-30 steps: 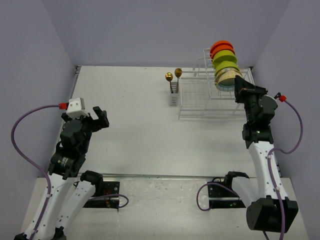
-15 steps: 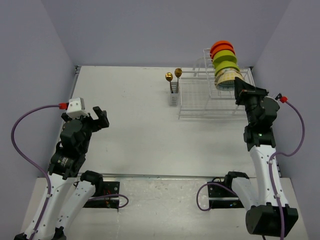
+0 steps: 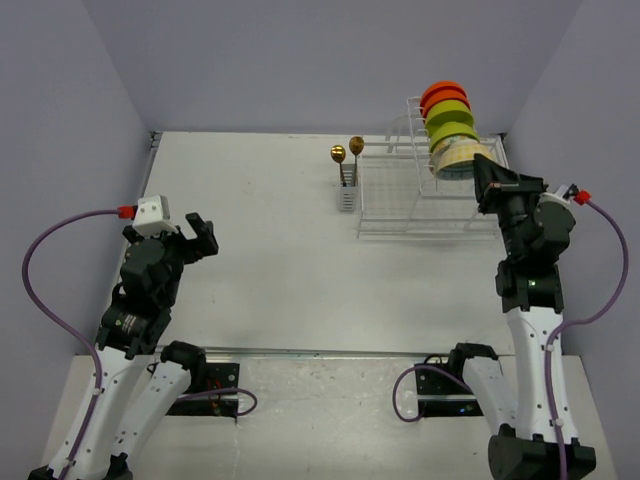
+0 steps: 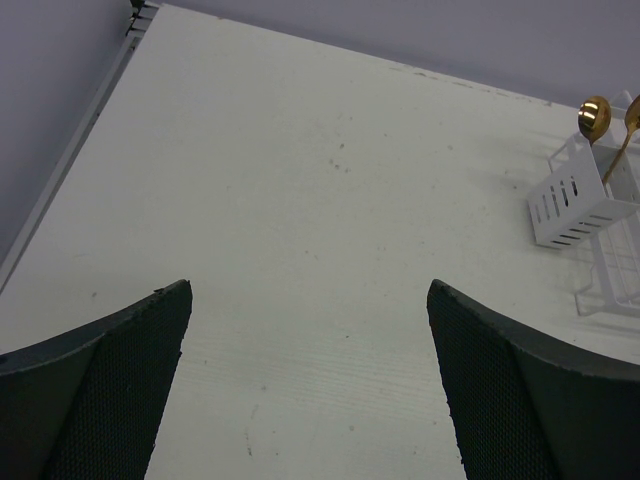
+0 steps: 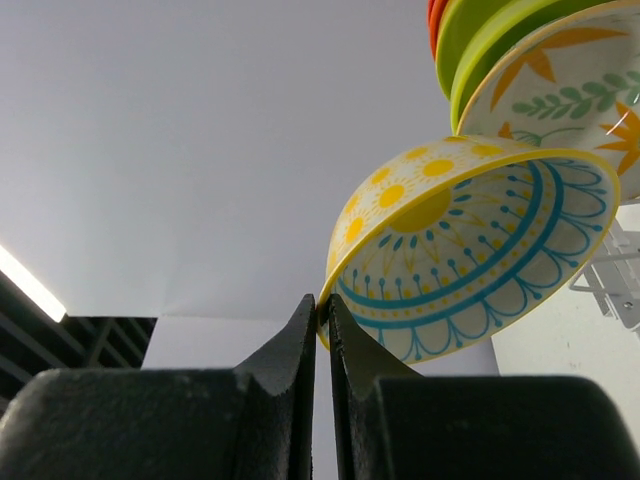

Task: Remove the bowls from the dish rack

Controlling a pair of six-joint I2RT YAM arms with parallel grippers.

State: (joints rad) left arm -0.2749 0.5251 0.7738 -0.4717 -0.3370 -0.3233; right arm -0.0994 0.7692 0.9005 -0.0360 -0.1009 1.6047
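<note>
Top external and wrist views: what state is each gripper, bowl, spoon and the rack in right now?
Left gripper: open, empty, over bare table.
Right gripper: shut on the rim of the patterned bowl.
Patterned bowl: tilted, held by its rim.
Dish rack: holds bowls.
Orange bowls, lime-green bowls: on edge in the rack.
Floral cream bowl: on edge beside them.
Gold spoons: upright in the caddy.

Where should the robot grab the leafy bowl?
By its rim, one finger inside, one outside. The leafy bowl stands on edge in the rack, open side facing the right gripper, so come from there once the sunny bowl is clear.
</note>
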